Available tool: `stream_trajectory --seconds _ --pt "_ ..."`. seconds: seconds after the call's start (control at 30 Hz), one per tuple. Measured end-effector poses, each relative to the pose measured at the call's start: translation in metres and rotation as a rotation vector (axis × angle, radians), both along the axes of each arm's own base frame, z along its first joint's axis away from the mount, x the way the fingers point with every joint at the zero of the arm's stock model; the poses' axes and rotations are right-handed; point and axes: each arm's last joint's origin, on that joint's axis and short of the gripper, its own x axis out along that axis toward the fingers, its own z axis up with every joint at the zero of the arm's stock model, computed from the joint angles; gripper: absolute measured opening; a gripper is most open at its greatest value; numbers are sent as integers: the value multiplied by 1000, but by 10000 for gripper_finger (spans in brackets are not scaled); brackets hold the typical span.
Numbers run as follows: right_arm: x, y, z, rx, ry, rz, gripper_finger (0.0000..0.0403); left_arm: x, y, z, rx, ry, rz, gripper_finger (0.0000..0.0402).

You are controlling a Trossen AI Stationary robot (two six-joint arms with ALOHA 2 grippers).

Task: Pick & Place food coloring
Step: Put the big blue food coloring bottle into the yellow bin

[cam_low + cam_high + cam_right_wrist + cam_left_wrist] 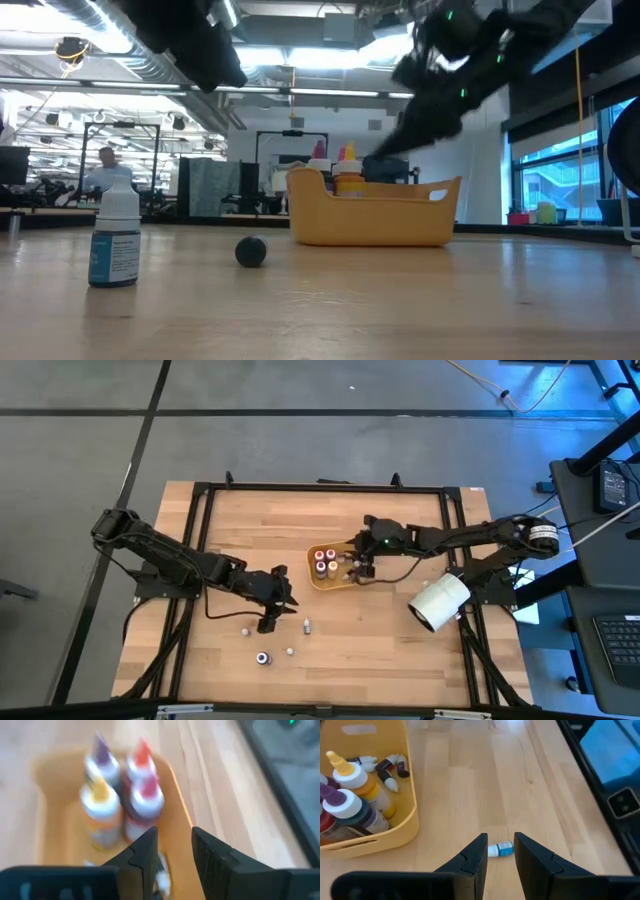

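Note:
Tiny food coloring bottles lie scattered on the wooden table. One with a blue label (500, 850) lies on its side just beyond my left gripper (500, 857), which hovers open above the table (290, 604). Another (115, 240) stands upright. More tiny bottles (390, 770) lie on the floor of the orange tray (315, 582), beside bigger upright bottles (120, 795). My right gripper (174, 850) hangs open over the tray (357, 570) with nothing between its fingers.
A big white cylinder (438, 602) lies on its side at the table's right. Loose small pieces (262, 657) sit near the front edge. A black frame (200, 540) borders the tabletop.

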Motion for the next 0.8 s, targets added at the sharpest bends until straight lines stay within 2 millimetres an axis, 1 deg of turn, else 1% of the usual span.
stream_trajectory --seconds 0.17,0.23,0.3,0.4,0.53,0.67,0.8 --pt "-9 17 36 -37 -130 61 121 -2 1 -2 16 24 7 93" --pt "-14 25 45 -37 -157 85 121 -2 1 -2 29 23 -4 92" --pt "-19 34 50 -31 -150 118 121 -2 0 -2 54 21 -27 91" --pt "-24 46 51 7 -128 150 122 -3 -4 -2 51 11 -40 93" --pt "-27 57 46 45 -74 175 122 -2 -9 1 2 -15 -23 98" --pt "-29 62 40 68 -60 177 122 -2 -15 2 -4 -34 -71 106" --pt "-29 62 38 52 -68 148 122 -2 -21 6 14 -81 -110 127"
